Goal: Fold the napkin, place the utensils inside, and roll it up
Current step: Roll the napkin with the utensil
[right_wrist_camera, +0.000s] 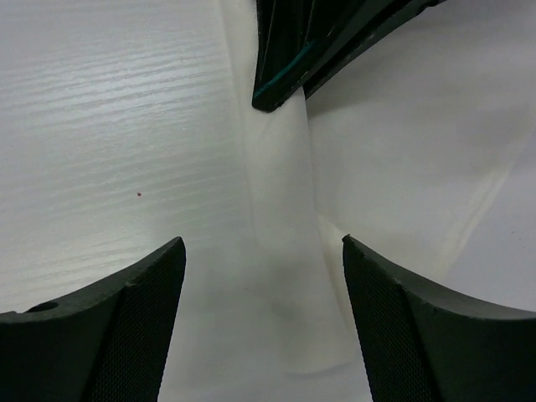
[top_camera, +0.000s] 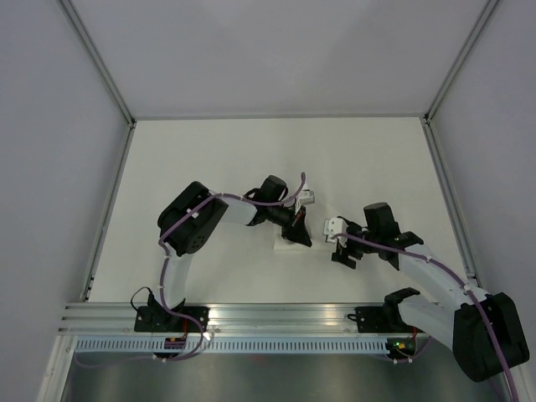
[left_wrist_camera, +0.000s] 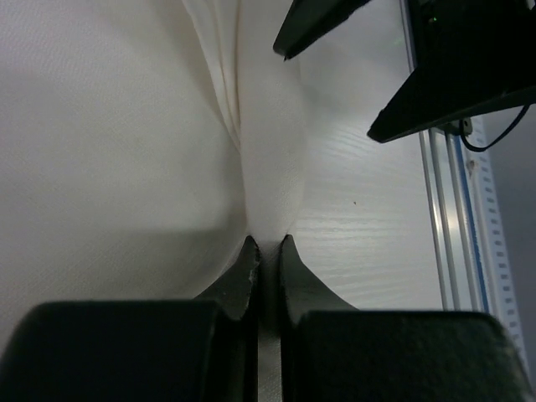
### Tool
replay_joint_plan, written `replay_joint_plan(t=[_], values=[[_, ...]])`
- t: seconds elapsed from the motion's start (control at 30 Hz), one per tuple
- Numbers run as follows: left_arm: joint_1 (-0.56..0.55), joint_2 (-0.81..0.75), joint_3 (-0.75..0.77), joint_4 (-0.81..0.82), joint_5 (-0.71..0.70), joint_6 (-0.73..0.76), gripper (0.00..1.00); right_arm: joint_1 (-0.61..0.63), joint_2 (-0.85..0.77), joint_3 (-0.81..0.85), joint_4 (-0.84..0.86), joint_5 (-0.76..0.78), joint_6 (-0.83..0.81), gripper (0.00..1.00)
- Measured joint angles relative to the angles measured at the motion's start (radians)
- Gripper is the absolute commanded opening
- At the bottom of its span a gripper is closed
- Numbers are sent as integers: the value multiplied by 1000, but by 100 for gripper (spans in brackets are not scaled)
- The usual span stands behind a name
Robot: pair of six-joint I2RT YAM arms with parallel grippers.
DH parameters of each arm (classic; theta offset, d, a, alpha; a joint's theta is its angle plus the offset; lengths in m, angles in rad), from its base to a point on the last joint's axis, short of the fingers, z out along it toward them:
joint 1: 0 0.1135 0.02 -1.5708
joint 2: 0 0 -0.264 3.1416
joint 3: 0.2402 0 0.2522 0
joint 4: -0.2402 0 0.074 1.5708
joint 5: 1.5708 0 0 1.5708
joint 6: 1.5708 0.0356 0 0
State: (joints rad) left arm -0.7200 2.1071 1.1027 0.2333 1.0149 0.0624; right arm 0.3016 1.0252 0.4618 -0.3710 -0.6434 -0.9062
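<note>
**A:** What could go wrong from here?

**B:** The left hand [left_wrist_camera: 266,244] is pressed together on a thin raised ridge of the napkin [left_wrist_camera: 117,134], gripping it with the fingertips only. My guess is that a pull or lift could let the soft cloth slip out of so small a pinch. It could also drag the whole napkin across the tabletop [right_wrist_camera: 100,126] instead of folding it.

**A:** And the right hand [right_wrist_camera: 261,251]?

**B:** It is spread wide and holds nothing. Its fingers stand either side of the same ridge, facing the left hand's fingertips and very near them. If it closes off-line, it might catch one layer only or knock into the left hand. White cloth on a pale tabletop also hides the edges.

**A:** How does the napkin look?

**B:** It is plain white and finely woven, gathered into a narrow pleat running away from the left fingertips, with soft creases beside it. To one side of that hand it lies flat, and on the other side bare tabletop shows. No utensils are in view.
</note>
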Motion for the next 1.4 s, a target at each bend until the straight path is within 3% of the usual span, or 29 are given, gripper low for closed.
replay_joint_plan(t=[0.17,0.27,0.37,0.63,0.73,0.77,0.83,0.9,1.03,1.4], values=[[1,35,37,-70,82,-22,2,81,-5,-67,85,90,-28,80],[4,52,57,-119,118,-26,2,122,-5,-88,133,132,-39,75],[7,64,72,-165,145,-27,2,169,-7,-115,174,171,-50,63],[13,93,109,-267,194,-29,2,292,-7,-159,251,240,-51,55],[14,94,114,-294,197,-29,2,319,6,-163,271,253,-46,40],[15,94,116,-303,195,-29,3,323,11,-163,272,255,-40,29],[18,94,116,-315,193,-29,8,327,21,-163,279,257,-39,23],[18,89,116,-322,187,-29,20,328,35,-156,282,258,-39,18],[15,49,98,-333,114,-29,30,328,60,-129,257,254,-41,14],[1,-163,-19,-253,-240,-29,36,299,209,38,80,212,-38,10]])
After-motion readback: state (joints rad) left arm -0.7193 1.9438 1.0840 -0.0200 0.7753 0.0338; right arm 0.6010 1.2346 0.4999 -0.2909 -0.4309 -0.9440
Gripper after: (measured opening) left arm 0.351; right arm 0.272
